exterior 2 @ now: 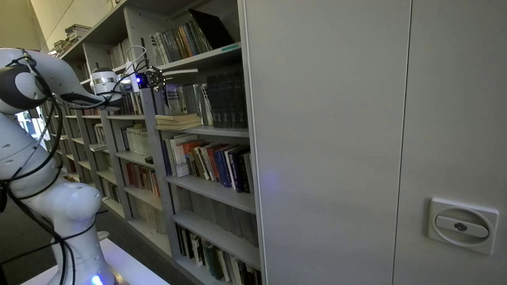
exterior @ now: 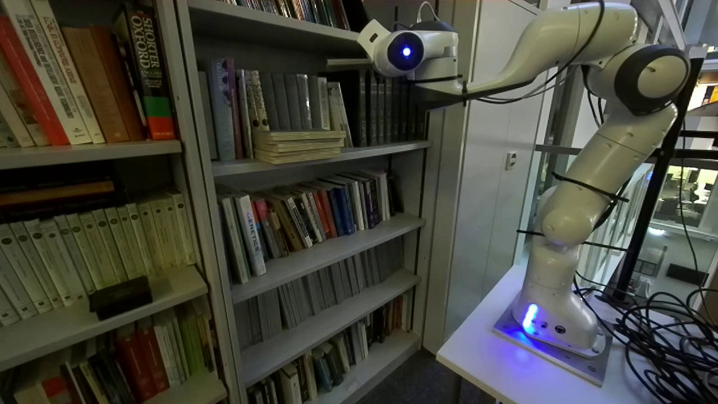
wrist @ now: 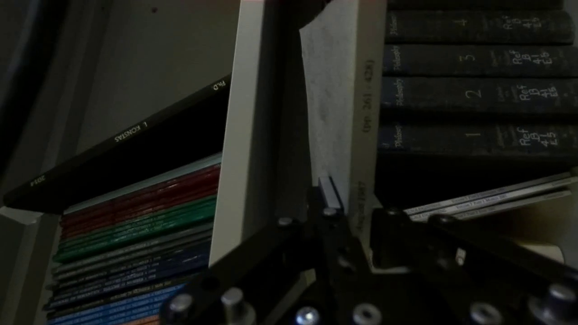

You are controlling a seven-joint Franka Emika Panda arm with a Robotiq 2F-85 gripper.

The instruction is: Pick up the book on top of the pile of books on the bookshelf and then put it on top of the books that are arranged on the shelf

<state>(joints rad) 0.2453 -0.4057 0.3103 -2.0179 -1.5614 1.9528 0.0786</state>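
Note:
My gripper (wrist: pixel 354 203) is shut on a pale thin book (wrist: pixel 332 104) with "August 1987" on its spine. The held book also shows in both exterior views (exterior: pixel 346 64) (exterior 2: pixel 180 72), roughly level, in the gap above the upright books and below the upper shelf board. The gripper shows small in an exterior view (exterior 2: pixel 158 79). The pile of pale books (exterior: pixel 300 148) lies flat at the shelf's front, lower than the held book; it also shows here (exterior 2: pixel 178 121). Upright grey books (exterior: pixel 289 101) and dark numbered volumes (exterior: pixel 381 109) (wrist: pixel 474 95) stand on that shelf.
The upper shelf board (exterior: pixel 280 23) (wrist: pixel 237 135) runs close above the held book and carries upright books (wrist: pixel 135 234) and a leaning black one (wrist: pixel 131 131). A side panel (exterior: pixel 193 168) bounds the bay. Thin booklets (wrist: pixel 487 198) lean beside the dark volumes.

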